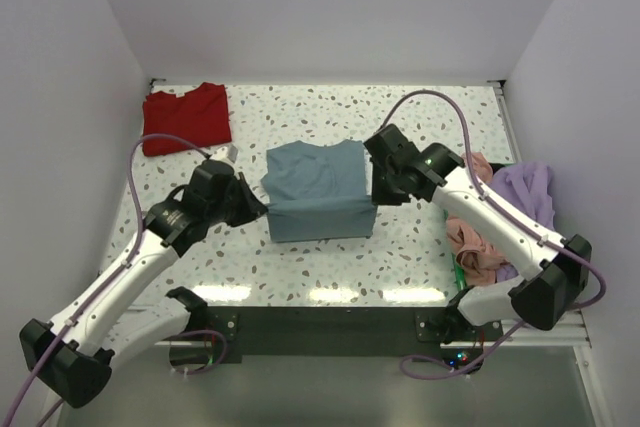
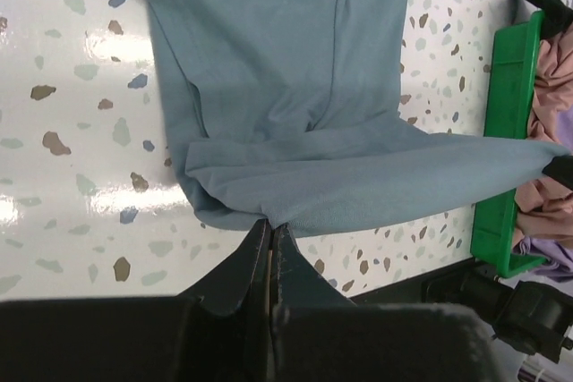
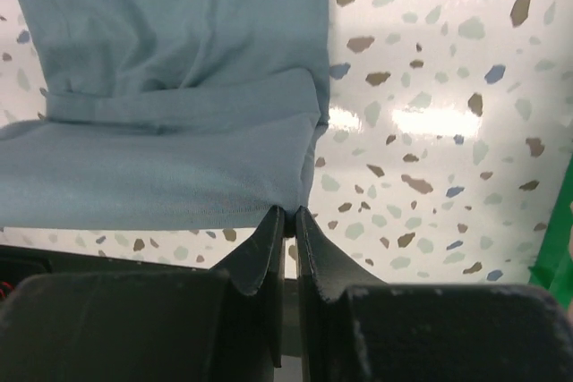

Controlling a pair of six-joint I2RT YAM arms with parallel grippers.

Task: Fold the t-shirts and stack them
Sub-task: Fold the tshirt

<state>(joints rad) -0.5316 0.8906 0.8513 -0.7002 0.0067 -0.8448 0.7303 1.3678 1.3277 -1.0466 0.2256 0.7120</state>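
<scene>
The left tool (image 2: 270,225) has its two fingers pressed together on the hem of the slate-blue t-shirt (image 1: 318,192), pinching a corner of cloth right at its tips. The right tool (image 3: 288,214) grips the opposite corner of the same hem, its fingers nearly touching, with the fabric caught between them. The hem runs as a taut band from one tool to the other (in the left wrist view it reaches all the way across to the other tool's dark finger). Ahead of both tools' tips, the rest of the shirt lies on the speckled counter (image 1: 420,247) with a fold across its lower part.

Well beyond the left tool, toward the far corner of the counter on its outer side, lies the red t-shirt (image 1: 186,117), loosely folded. Behind the right tool and on its outer side, alongside that arm, the salmon-pink t-shirt (image 1: 475,247) and the lavender t-shirt (image 1: 525,192) sit crumpled together in a heap, inside a green tray (image 2: 506,158).
</scene>
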